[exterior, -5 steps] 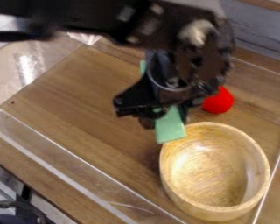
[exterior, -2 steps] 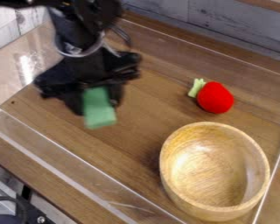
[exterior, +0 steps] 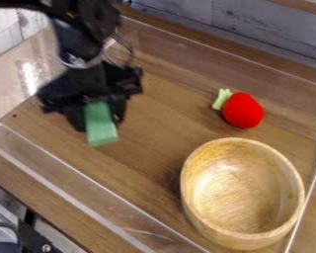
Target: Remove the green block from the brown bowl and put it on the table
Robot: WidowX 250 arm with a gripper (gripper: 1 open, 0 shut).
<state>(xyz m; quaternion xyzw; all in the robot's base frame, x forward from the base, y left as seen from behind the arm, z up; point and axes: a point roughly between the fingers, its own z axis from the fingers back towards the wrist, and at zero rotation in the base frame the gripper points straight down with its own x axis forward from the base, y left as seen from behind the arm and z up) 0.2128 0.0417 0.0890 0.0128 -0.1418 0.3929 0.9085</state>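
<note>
1. Camera view, now: A dark robot gripper [exterior: 100, 107] pinches the green block [exterior: 100, 126] above the wooden table [exterior: 161, 126], well to the left of the brown bowl [exterior: 243, 193] in the picture. The block points downward from between the fingers, its lower end lowest; whether it touches the tabletop cannot be told from this angle. A second ago the gripper and block were at the bowl's upper-left rim, partly covering the red toy [exterior: 241, 109]; both have since moved away to the left, the toy has come into full view, and the bowl sits where it did. Compared with the more recent earlier frame, the block has shifted only slightly to the left and appears sharper. The bowl, its inside bare, stands near the clear wall [exterior: 68, 188] that runs along the lower-left edge of the table. The red toy, its green top toward the upper left, lies just above the bowl in the picture, apart from it. Bare wood stretches from the bowl leftward to the block, with more open tabletop to the bowl's upper left, between the gripper and the toy.
</note>
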